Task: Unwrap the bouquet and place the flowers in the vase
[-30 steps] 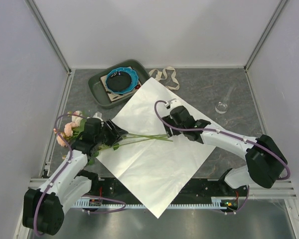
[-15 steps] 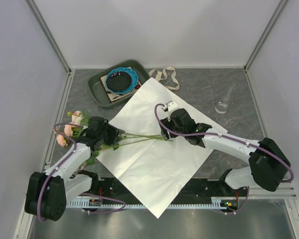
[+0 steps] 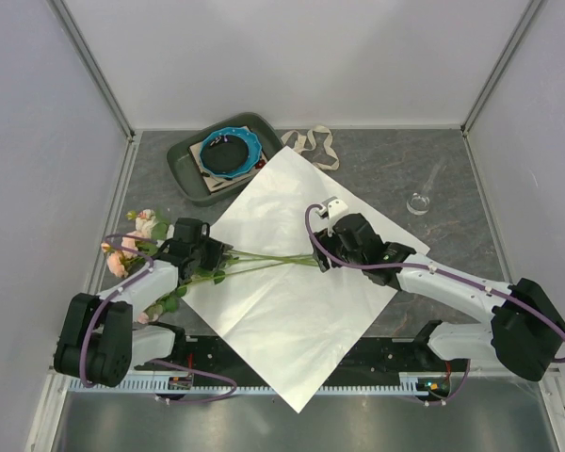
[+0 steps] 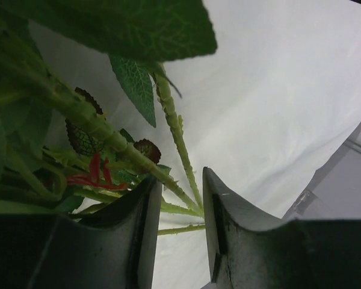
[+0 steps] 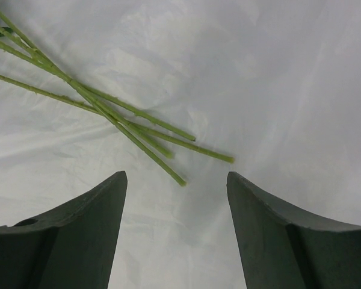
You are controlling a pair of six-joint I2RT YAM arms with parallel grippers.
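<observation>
The flowers point(image 3: 129, 247) lie flat across the left half of the top view. The pink and cream roses are off the left corner of the unfolded white paper sheet point(image 3: 292, 311), and the long green stems point(image 5: 108, 112) run right across it toward the middle of the frame.

The left gripper point(image 3: 212, 252) sits low over the leafy part of the stems at the paper's left corner. In its wrist view the two dark fingers point(image 4: 240, 241) stand close together astride the stems. White paper shows in the gap between them, so they have not clamped.

The right gripper point(image 5: 175, 175) hovers over the paper at the cut ends of the stems, its jaws spread wide and holding nothing.

The clear glass vase point(image 3: 419, 201) rests on the grey table point(image 3: 405, 151) at the right of the frame, off the paper and well apart from the flowers. The cream ribbon point(image 3: 311, 146) lies loose just beyond the paper's top corner, beside a grey-green tray point(image 3: 184, 174) carrying a blue dish point(image 3: 250, 141).
</observation>
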